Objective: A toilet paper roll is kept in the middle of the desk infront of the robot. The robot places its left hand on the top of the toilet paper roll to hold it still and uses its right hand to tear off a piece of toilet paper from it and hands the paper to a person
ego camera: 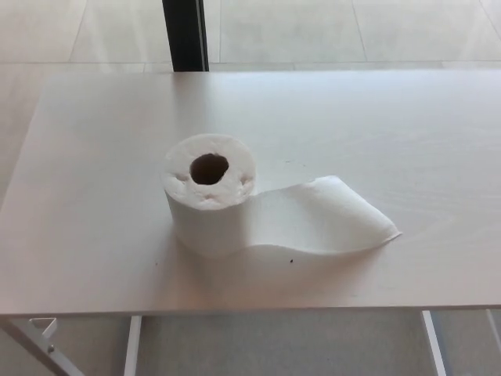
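A white toilet paper roll (207, 196) stands upright near the middle of the pale desk (94, 157), its brown cardboard core (209, 168) facing up. A loose tail of paper (325, 219) runs from the roll's right side and lies curved on the desk, ending in a torn edge at the right. Neither of my hands shows in the head view, and nothing touches the roll.
The desk's front edge (250, 309) runs across the bottom of the picture, with white metal legs (47, 341) below it. A dark vertical post (185, 35) stands behind the desk's far edge. Pale floor tiles lie beyond.
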